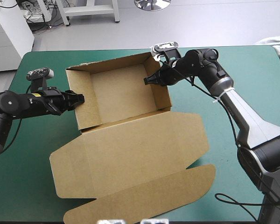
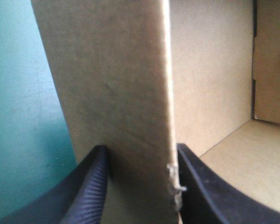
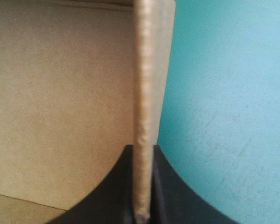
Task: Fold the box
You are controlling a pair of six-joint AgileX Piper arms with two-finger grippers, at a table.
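While the box (image 1: 121,93) sits as an open tray, lid flat, left gripper (image 1: 80,99) closes on its left wall, right gripper (image 1: 148,80) clamps the right wall.

The box (image 1: 140,135) is set at the middle of the table (image 1: 32,186). Its open tray (image 1: 119,93) is placed toward the far edge, and the lid (image 1: 130,163) is laid flat before it, toward the near edge. The tray's left wall (image 1: 86,112) is between the closing fingers of the left gripper (image 1: 79,99), reached in from the table's left side. The right wall (image 1: 162,95) is pinched by the right gripper (image 1: 147,80), about midway along. One finger of each is set inside the tray, the other outside.
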